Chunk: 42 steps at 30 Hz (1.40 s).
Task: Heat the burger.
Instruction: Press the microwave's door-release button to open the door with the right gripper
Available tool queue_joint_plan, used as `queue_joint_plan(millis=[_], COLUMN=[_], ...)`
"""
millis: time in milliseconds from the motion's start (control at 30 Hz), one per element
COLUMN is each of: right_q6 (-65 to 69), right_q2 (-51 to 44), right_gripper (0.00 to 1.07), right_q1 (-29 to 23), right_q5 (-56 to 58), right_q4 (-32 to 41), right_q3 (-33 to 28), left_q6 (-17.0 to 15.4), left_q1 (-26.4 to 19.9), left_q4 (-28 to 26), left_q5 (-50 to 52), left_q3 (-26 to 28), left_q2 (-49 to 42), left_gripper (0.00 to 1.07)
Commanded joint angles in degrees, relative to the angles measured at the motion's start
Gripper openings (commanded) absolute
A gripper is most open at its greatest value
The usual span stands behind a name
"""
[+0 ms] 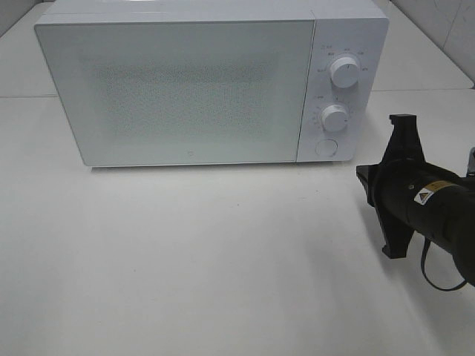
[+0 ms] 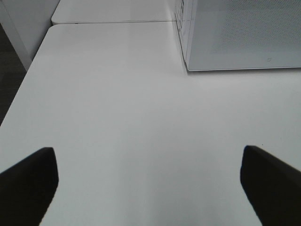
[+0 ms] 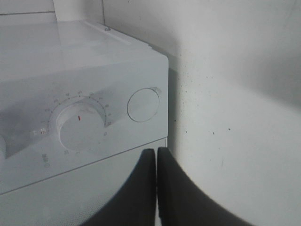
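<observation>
The burger is not in view in any frame. A white microwave point(image 1: 185, 89) stands at the back of the table with its door closed; its frosted window shows nothing inside. My right gripper point(image 3: 156, 157) is shut and empty, its fingertips pressed together just in front of the microwave's control panel, below the lower knob point(image 3: 80, 127) and the round button point(image 3: 143, 104). In the high view the right gripper point(image 1: 365, 176) sits to the right of the microwave's lower front corner. My left gripper point(image 2: 150, 188) is open and empty above the bare table point(image 2: 117, 103), left of the microwave point(image 2: 240, 33).
The microwave has two knobs point(image 1: 345, 71) point(image 1: 335, 117) and a round button point(image 1: 326, 147) on its right panel. A second table section joins behind point(image 2: 113, 12). The table's left edge point(image 2: 28, 75) drops to dark floor.
</observation>
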State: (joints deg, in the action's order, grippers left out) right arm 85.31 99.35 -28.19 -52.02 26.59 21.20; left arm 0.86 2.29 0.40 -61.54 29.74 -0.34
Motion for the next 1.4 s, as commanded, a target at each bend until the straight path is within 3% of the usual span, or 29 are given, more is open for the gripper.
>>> queue_joint_plan(millis=[33,333,567,1400], right_q6=[-1.09,-3.95,-3.27,-3.27], right_q2=[-0.06,0.63,7.33,16.67], right_gripper=[0.01,0.01,0.02,0.02], right_q1=[-0.23,-0.17,-0.17,1.95], right_q5=[-0.52,0.23,-1.38,0.29], right_q4=[2.41,3.78,3.21,1.32], right_q3=[0.11,3.95,8.94,18.45], left_q6=[-0.06,-0.06,-0.06,-0.06], left_q1=[-0.23,-0.23,-0.23,-0.23], left_q4=[-0.40,-0.40,-0.40,-0.40], left_q5=[0.17,0.17,0.17,0.17], left_q3=[0.00,0.00,0.00,0.00], left_q2=[-0.06,-0.06,-0.06,-0.06], left_gripper=[0.98,0.98,0.98,0.98])
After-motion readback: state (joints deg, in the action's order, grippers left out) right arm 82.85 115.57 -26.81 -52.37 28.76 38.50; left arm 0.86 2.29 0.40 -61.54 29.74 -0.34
